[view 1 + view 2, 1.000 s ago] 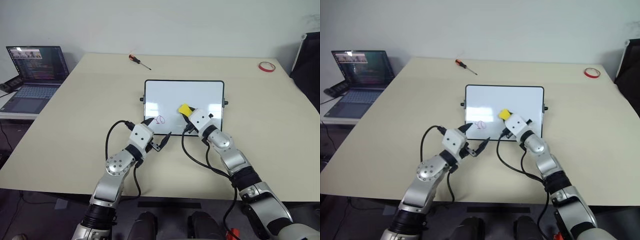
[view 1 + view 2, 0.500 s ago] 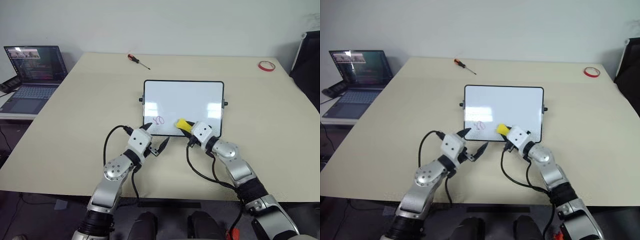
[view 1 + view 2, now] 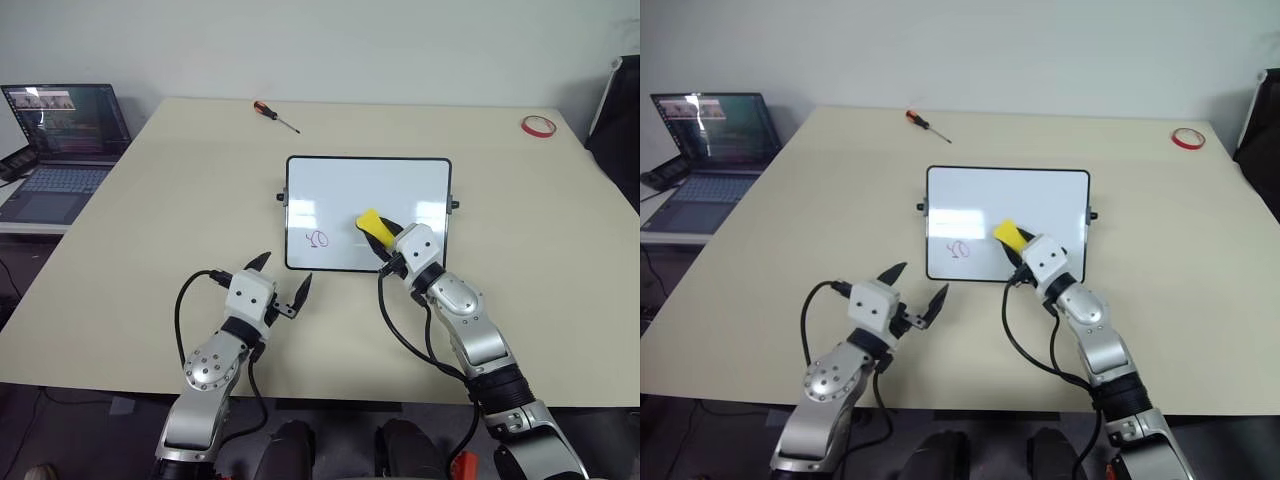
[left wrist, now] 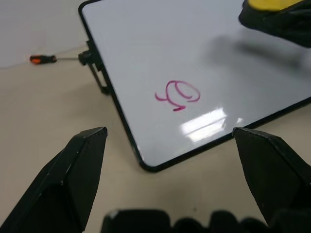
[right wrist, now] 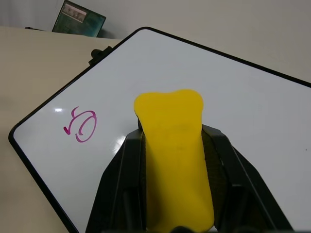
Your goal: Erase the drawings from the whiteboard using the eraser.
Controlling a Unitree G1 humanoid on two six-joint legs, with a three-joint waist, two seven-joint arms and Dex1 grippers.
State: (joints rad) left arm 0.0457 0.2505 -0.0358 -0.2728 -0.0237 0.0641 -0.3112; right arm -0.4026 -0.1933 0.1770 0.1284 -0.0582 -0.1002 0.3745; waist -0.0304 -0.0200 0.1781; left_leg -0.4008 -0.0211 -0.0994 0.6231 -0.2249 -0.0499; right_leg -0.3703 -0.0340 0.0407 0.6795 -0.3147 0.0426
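The whiteboard (image 3: pixel 400 185) lies flat in the middle of the table. One pink drawing (image 3: pixel 317 239), a small looped scribble, sits near its front left corner, also in the left wrist view (image 4: pixel 179 94) and right wrist view (image 5: pixel 81 125). My right gripper (image 3: pixel 385 236) is shut on the yellow eraser (image 3: pixel 373 223), held just above the board's front middle, to the right of the drawing. In the right wrist view the eraser (image 5: pixel 175 150) stands between the black fingers (image 5: pixel 121 179). My left gripper (image 3: pixel 277 280) is open over the table in front of the board's front left corner.
A red-handled screwdriver (image 3: pixel 276 116) lies at the far side of the table. A red tape ring (image 3: pixel 536 125) sits at the far right corner. An open laptop (image 3: pixel 62 130) stands on a side desk to the left.
My left arm has drawn back and left, away from the board's front edge. My right gripper swept the eraser along the board's front part and then pulled back slightly. One drawing remains.
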